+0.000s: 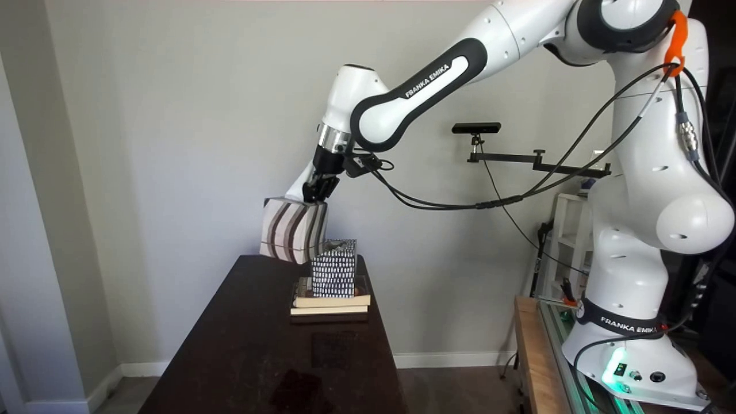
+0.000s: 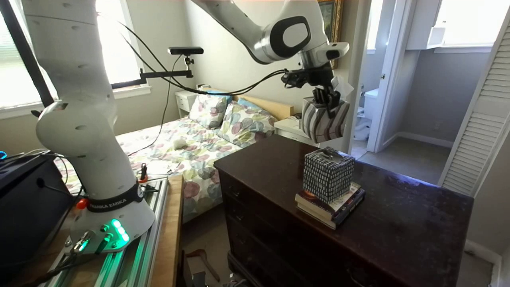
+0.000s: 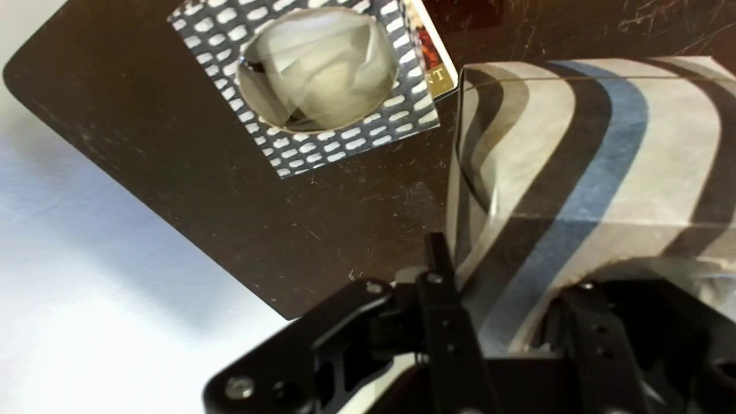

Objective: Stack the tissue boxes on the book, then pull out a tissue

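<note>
A striped tissue box hangs in the air in both exterior views [image 1: 293, 230] [image 2: 323, 123] and fills the right of the wrist view [image 3: 621, 155]. My gripper [image 1: 319, 192] [image 2: 328, 103] [image 3: 509, 282] is shut on its side wall near the top, one finger outside and one in the oval opening. A white tissue [image 1: 300, 183] [image 2: 342, 87] sticks out of it. A dark box with white dashes [image 1: 333, 273] [image 2: 326, 177] [image 3: 359, 141] stands upright on two stacked books [image 1: 333, 305] [image 2: 318, 209]. In the wrist view the striped box is beside it, to the right.
The books lie on a dark wooden dresser [image 1: 259, 356] [image 2: 410, 215] [image 3: 201, 167]. A wall is behind it in an exterior view. A bed [image 2: 159, 139] and a white nightstand [image 2: 293, 126] are beyond it. A camera on a bracket [image 1: 476, 128] [image 2: 185, 50] stands near the arm.
</note>
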You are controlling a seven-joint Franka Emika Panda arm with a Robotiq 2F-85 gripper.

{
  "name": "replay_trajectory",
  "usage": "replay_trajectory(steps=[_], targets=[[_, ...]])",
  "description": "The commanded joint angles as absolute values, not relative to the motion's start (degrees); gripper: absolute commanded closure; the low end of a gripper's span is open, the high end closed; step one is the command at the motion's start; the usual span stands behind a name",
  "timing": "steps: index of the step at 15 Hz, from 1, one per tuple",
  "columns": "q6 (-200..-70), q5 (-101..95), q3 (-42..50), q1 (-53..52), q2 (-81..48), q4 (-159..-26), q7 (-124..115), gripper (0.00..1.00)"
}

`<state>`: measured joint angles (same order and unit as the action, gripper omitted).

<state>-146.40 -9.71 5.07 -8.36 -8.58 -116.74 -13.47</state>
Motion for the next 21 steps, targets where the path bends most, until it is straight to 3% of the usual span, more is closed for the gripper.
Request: replay_trajectory(steps=[1, 21], targets=[[-143.3, -10.8, 3.5, -5.2, -4.5, -117.8, -7.5, 0.99], [-143.3, -16.3, 4.1, 0.8, -2.7, -121.7, 9.2, 0.99]])
